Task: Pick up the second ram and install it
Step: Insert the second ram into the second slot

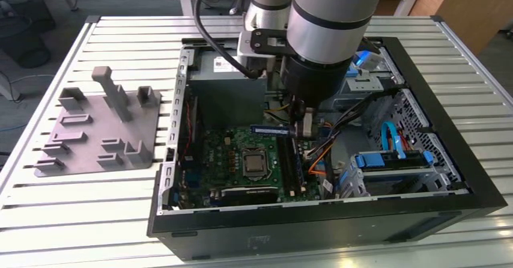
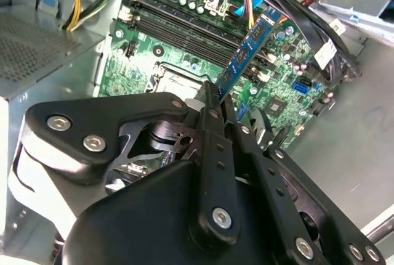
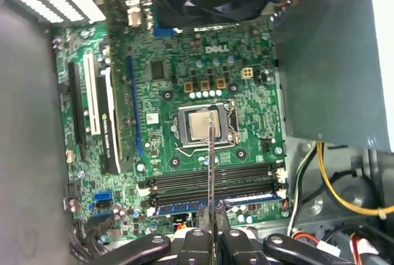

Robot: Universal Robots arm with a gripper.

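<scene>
Blue-green second ram [image 2: 249, 49] sits clamped between the closed jaws of the gripper [image 2: 215, 95], above the motherboard [image 3: 184, 61]. The first wrist view shows it edge-on across the memory slots [image 3: 212, 179]. The exterior view shows its broad side, inside the computer case [image 1: 321, 220].

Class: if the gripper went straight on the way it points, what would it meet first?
Likely the black memory slots on the motherboard; the second ram in the gripper would touch first, though depth is unclear.
</scene>
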